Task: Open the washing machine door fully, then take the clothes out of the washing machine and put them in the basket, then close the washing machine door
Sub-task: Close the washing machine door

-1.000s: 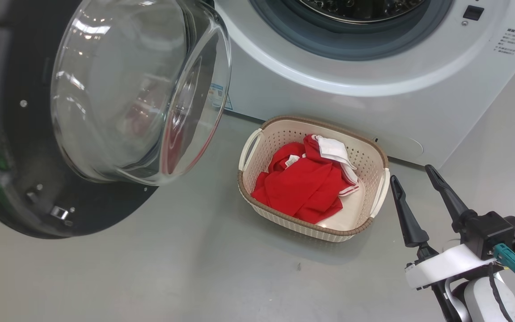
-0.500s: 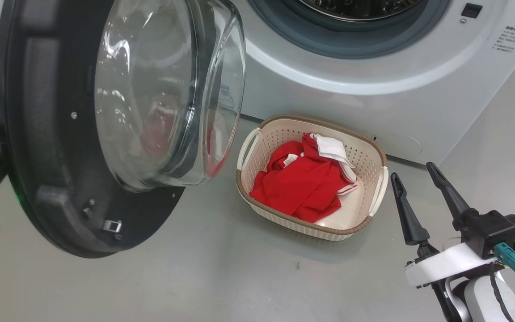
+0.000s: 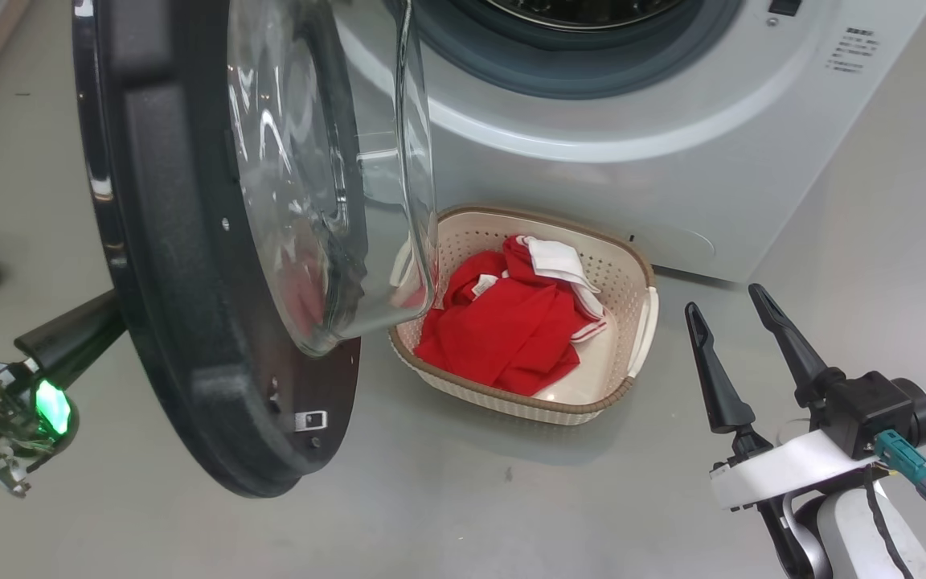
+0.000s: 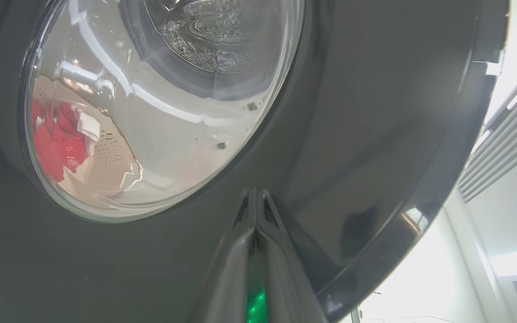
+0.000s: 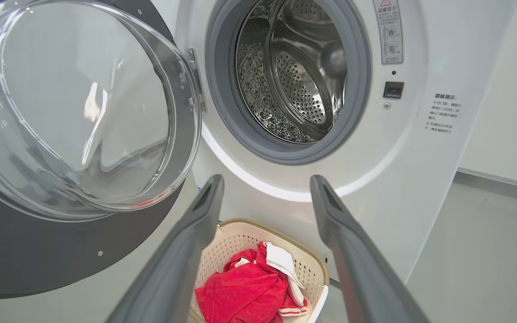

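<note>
1. Left jaws (image 4: pixel 255 199): closed, nothing between them. The tips rest against the outer black rim of the washing machine door (image 3: pixel 165 241), just beside its glass centre.
2. Right jaws (image 3: pixel 722 299): wide open and empty. They hang above the floor (image 3: pixel 471 498) near the basket's right end, well apart from the door.
3. Door position: partly swung. It stands roughly edge-on in the head view, with the glass bowl facing the washing machine (image 3: pixel 592 185). In the right wrist view the hinge is at the left edge of the opening.
4. Governing relation: the door lies directly ahead of the left jaws, and the opening lies beyond the door. The left arm is the nearer arm by far. A push along the fingers should swing the door shut.
5. Basket (image 3: pixel 503 402): on the floor, close against the foot of the machine front, below the opening. It holds the clothes (image 3: pixel 503 330), bunched towards its left end, white trim uppermost.
6. In the head view the glass bowl overlaps the basket's left end. Whether it passes clear above the rim cannot be told.
7. Drum (image 5: pixel 294 80): no garment is visible inside. Only the door closing appears to remain.
</note>
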